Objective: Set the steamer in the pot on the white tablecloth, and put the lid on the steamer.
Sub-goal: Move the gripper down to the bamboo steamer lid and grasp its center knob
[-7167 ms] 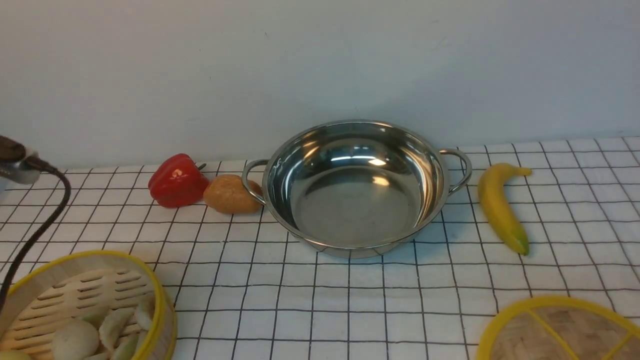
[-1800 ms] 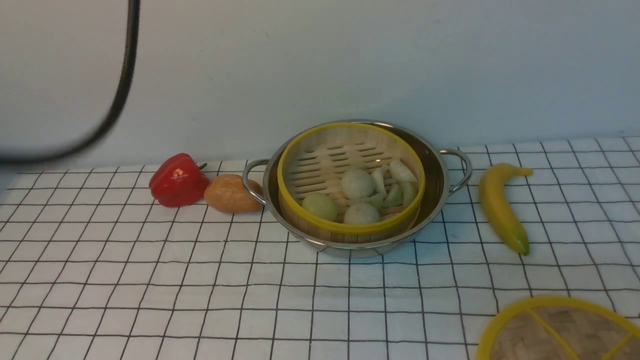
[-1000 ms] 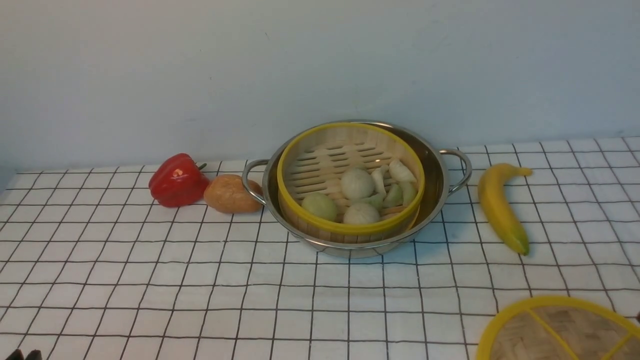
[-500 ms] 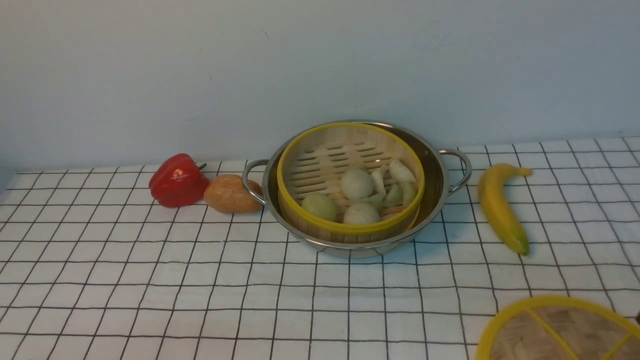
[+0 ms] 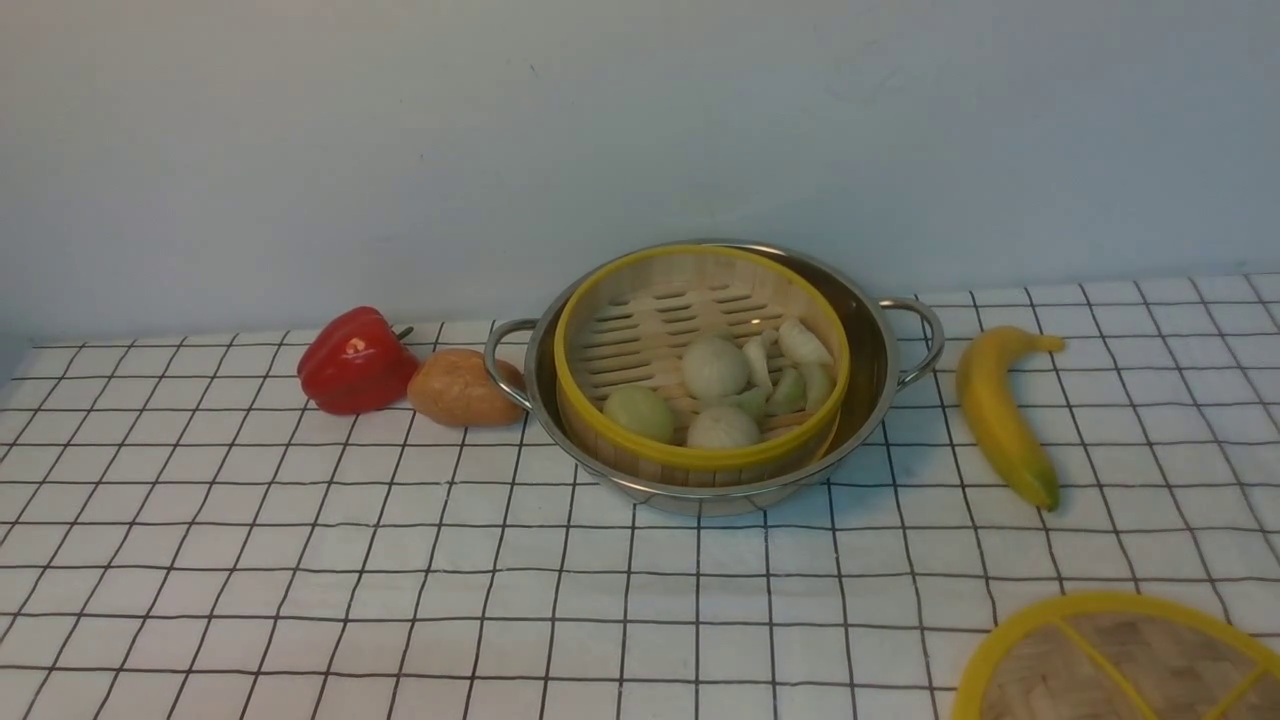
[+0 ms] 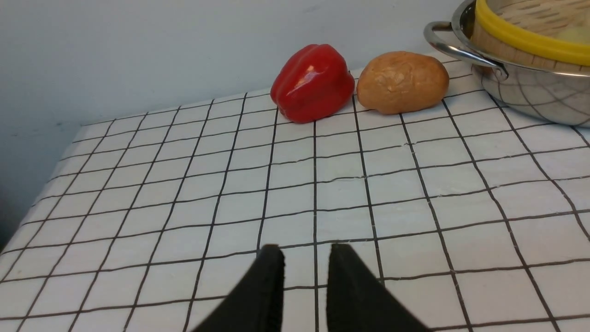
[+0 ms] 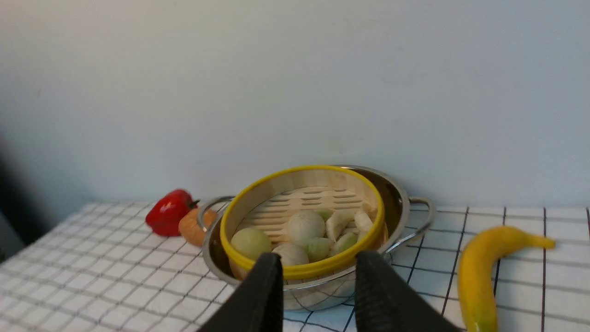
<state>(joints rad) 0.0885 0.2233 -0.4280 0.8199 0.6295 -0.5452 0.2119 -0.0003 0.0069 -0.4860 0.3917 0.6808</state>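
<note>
The steamer (image 5: 650, 330) sits upright inside the pot (image 5: 870, 370) at the back middle of the white tablecloth (image 5: 300, 560), with pale dumplings in it and no cover. The lid (image 5: 1120, 660) lies flat at the near right corner, cut off by the frame. Neither gripper shows in the front view. In the left wrist view my left gripper (image 6: 305, 251) hangs over bare cloth with a narrow empty gap, well short of the pot (image 6: 530, 97). In the right wrist view my right gripper (image 7: 319, 260) is open and empty, facing the steamer (image 7: 299, 203).
A red pepper (image 5: 355, 362) and a brown bun (image 5: 460, 388) lie just left of the pot's handle. A banana (image 5: 1000, 420) lies to its right. A pale wall stands close behind the pot. The cloth's left edge drops off in the left wrist view.
The steamer, once at the near left, now sits in the pot. Over the last second the left fingertips left the front view's bottom left corner, and a dark tip at the right edge vanished.
</note>
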